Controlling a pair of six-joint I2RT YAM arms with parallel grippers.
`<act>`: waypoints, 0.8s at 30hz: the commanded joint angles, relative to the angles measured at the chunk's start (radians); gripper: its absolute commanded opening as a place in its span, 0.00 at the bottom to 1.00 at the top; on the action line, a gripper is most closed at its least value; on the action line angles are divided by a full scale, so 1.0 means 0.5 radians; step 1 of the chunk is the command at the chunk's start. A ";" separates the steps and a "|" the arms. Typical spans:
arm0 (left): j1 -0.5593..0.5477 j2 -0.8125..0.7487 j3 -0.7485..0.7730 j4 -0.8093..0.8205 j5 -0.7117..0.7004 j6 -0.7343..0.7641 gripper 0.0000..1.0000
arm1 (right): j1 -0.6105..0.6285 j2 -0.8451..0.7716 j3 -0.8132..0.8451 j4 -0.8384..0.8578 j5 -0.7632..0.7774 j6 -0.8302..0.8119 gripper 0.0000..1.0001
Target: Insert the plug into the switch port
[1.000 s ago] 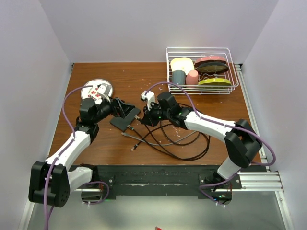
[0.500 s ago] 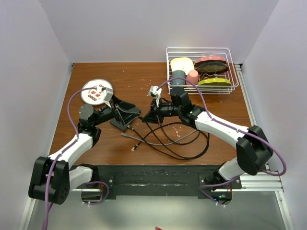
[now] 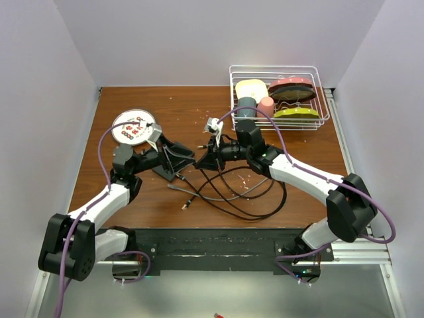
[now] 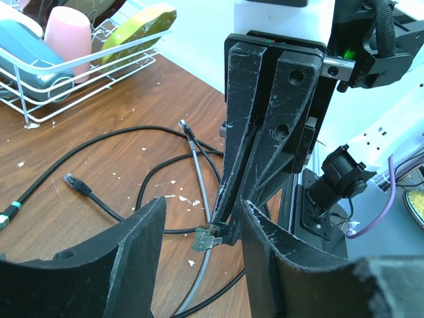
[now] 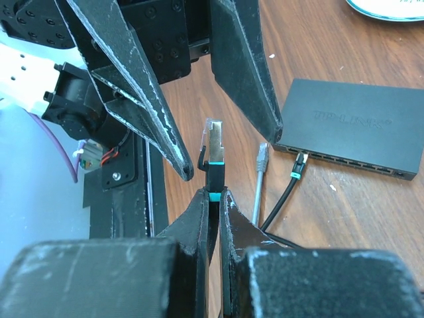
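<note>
The plug [image 5: 214, 142], pinched in the clenched right claw [image 5: 212, 195] between the released left claw's [image 4: 202, 211] parted fingers, is not yet in the switch [image 5: 358, 126]

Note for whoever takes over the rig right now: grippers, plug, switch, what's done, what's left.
Right gripper: shut on the plug, held above the table.
Left gripper: open, fingers either side of the plug, not gripping.
Switch: flat on the table, one black cable in a port, a grey cable end loose beside it.
Done: plug picked up. Left: insert it into a switch port.
</note>
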 commanded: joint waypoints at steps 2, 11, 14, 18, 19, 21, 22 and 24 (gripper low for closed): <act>-0.031 -0.028 0.065 -0.002 0.030 0.066 0.48 | -0.010 -0.103 0.035 0.114 -0.047 0.044 0.00; -0.034 -0.043 0.080 -0.026 0.024 0.075 0.00 | -0.010 -0.110 0.050 0.108 -0.023 0.059 0.00; -0.034 -0.071 0.084 -0.026 0.015 0.060 0.00 | -0.010 -0.119 0.078 0.065 0.072 0.056 0.00; -0.034 -0.132 0.062 -0.038 -0.068 0.072 0.00 | -0.004 -0.201 0.106 -0.015 0.253 0.047 0.25; -0.034 -0.148 0.065 -0.057 -0.119 0.097 0.00 | -0.001 -0.226 0.100 -0.015 0.332 0.044 0.41; -0.034 -0.181 0.071 -0.124 -0.169 0.118 0.00 | 0.003 -0.306 0.084 -0.027 0.440 0.032 0.56; -0.034 -0.194 0.071 -0.140 -0.224 0.118 0.00 | 0.006 -0.324 0.087 -0.043 0.538 0.020 0.60; -0.034 -0.224 0.086 -0.195 -0.316 0.121 0.00 | 0.015 -0.379 0.087 -0.088 0.645 0.004 0.75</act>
